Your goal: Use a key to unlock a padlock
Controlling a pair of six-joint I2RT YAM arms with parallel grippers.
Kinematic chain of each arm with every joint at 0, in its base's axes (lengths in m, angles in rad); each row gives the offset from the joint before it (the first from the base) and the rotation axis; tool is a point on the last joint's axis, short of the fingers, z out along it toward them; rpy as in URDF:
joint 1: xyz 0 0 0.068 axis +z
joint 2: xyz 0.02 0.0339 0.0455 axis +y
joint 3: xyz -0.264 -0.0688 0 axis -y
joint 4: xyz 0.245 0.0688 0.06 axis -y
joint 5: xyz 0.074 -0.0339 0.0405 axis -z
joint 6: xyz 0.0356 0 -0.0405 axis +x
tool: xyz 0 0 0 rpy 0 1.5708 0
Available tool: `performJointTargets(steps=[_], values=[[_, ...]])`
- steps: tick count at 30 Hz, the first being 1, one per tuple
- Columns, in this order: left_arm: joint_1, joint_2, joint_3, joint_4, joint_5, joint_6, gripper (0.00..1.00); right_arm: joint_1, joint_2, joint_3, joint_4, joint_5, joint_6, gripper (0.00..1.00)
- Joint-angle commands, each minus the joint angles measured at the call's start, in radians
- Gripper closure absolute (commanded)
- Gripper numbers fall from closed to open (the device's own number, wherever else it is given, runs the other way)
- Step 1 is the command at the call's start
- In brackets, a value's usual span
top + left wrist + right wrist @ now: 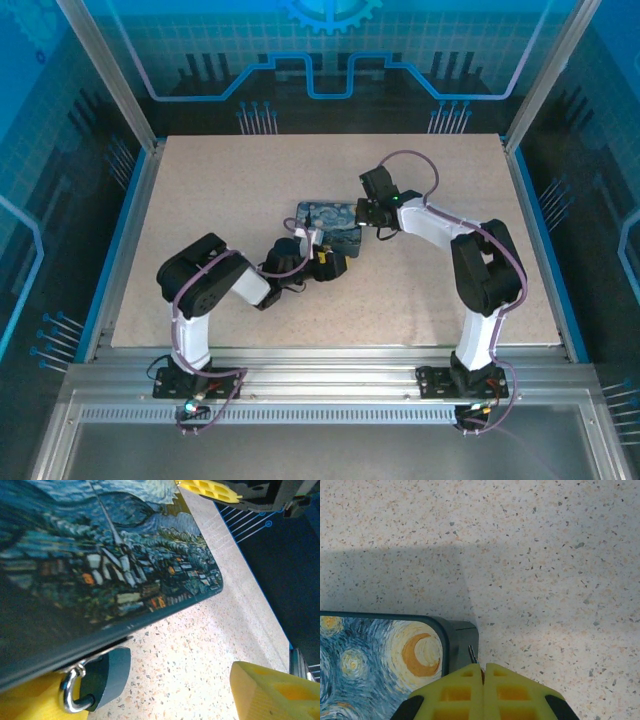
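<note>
Key-to-lock step: right fingers [512, 692] pinched shut on key [471, 655] by tin [380, 650] corner, left fingers [270, 692] spread wide with padlock [102, 675] between them under tin's edge on table [545, 555]; next probably steady padlock, line key up with keyhole.

Your count: one painted tin [328, 222], one padlock [102, 677], one key [472, 655]. Two grippers on your rig: left gripper [325, 264], right gripper [367, 212]. One table [240, 180].
</note>
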Motion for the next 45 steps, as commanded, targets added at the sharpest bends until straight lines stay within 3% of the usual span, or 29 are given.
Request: performJointTargets(steps=[1,7,13,17,22,27,45], values=[[-0.01,0.037,-0.005,0.104,0.038,-0.021,0.27,0.02,-0.019,-0.019,-0.011,-0.03,0.015,1.0],[-0.001,0.039,-0.026,0.106,0.016,-0.053,0.27,0.02,-0.021,-0.017,-0.012,-0.031,0.016,1.0],[0.034,0.057,-0.072,0.229,0.024,-0.116,0.43,0.019,-0.023,-0.019,-0.016,-0.029,0.017,1.0],[0.043,0.064,-0.094,0.273,0.03,-0.125,0.39,0.019,-0.02,-0.019,-0.015,-0.03,0.018,1.0],[0.042,0.055,-0.068,0.2,0.042,-0.111,0.42,0.021,-0.019,-0.01,-0.018,-0.03,0.019,1.0],[0.044,0.039,-0.056,0.093,0.038,-0.086,0.53,0.021,-0.018,-0.003,-0.022,-0.029,0.02,1.0],[0.073,-0.018,-0.059,-0.057,0.033,-0.04,0.86,0.021,-0.025,-0.017,-0.011,-0.027,0.021,1.0]])
